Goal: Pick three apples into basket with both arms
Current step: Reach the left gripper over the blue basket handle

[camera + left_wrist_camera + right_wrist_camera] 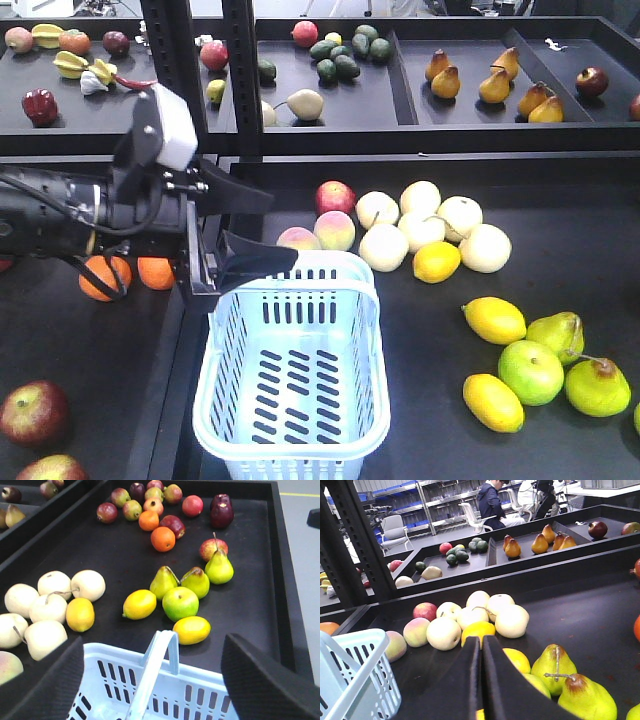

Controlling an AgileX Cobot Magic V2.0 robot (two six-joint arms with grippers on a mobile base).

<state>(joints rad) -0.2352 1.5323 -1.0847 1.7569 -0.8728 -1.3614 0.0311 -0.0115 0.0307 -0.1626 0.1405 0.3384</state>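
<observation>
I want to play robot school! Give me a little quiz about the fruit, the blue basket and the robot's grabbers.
1. True or false: the basket has fruit inside.
2. Which one is shut? A) the left gripper B) the right gripper
3. Fill in the number: ___ oranges peek out from behind the left arm in the front view.

Key: 1 false, the basket is empty. 2 B, its fingers are pressed together with nothing between them. 3 two.
</observation>
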